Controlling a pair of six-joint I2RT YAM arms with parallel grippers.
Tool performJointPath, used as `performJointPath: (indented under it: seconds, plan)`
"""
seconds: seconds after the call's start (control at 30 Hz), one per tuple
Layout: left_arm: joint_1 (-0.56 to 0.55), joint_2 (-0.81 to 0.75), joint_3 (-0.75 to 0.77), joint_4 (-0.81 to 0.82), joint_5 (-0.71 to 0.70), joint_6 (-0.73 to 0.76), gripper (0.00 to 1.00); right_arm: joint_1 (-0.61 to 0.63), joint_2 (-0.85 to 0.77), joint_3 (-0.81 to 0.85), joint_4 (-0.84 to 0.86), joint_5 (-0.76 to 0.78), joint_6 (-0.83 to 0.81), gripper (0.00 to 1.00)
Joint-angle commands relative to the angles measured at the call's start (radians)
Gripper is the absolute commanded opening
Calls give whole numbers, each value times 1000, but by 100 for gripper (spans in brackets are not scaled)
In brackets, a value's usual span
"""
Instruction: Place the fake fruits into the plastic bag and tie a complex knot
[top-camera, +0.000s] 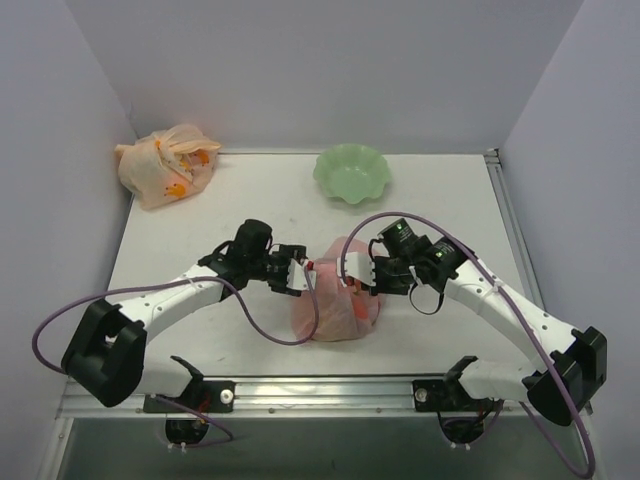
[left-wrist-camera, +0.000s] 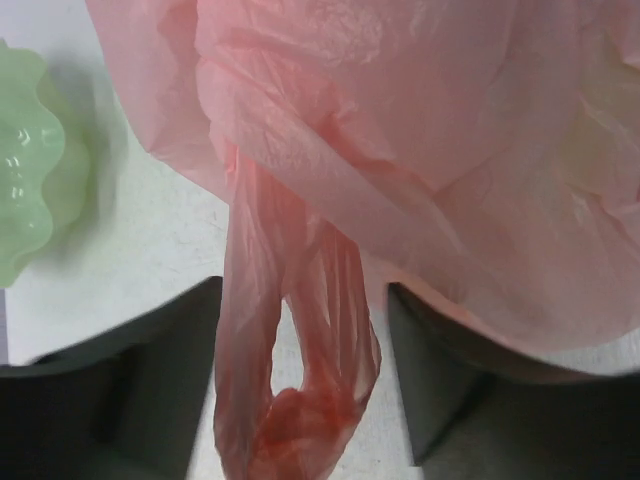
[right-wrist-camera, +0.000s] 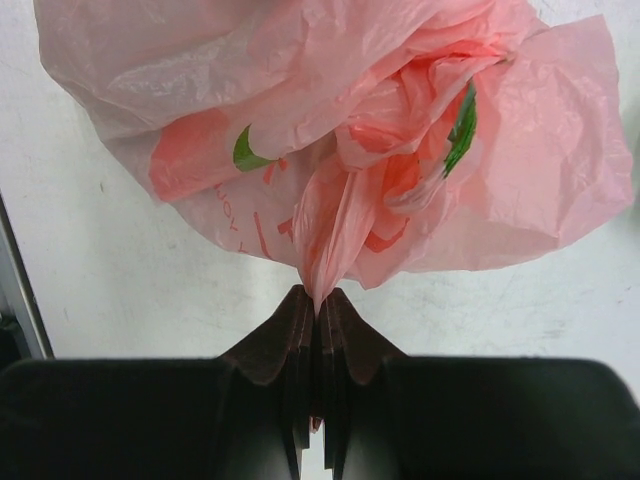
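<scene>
Right wrist view: your right jaws pinch a twisted neck of the crinkly translucent pink plastic bag (right-wrist-camera: 200, 90), mid-bench (top-camera: 200, 220) toward the near edge. Your left jaws stand spread around its handle loop (left-wrist-camera: 245, 330). A scalloped pale-green bowl (top-camera: 350, 172) sits by the far edge.
</scene>
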Motion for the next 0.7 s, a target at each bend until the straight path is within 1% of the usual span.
performJointPath:
  seconds: [0.0,0.03,0.1,0.13,0.3,0.4,0.6,0.67]
  plan:
    - [-20,49,31,110,-93,52,63,0,-40,4,-14,32,-18,0]
    - [-20,57,43,79,-101,39,28,-2,-52,3,-16,43,-19,0]
    - [-10,58,60,62,-142,-7,4,-21,-71,-10,-16,64,-22,0]
    - [0,52,59,48,-149,-18,0,-29,-78,-13,-16,69,-22,0]
    - [67,-58,-1,13,-161,-24,0,-112,-106,-42,-14,106,-34,0]
    - [104,-123,-27,-10,-162,-14,0,-138,-114,-43,-14,122,-42,0]
    - [211,-172,50,-118,-132,5,0,-247,-128,-33,0,132,-67,0]
    - [250,-181,45,-145,-112,31,0,-302,-125,-63,21,110,-79,0]
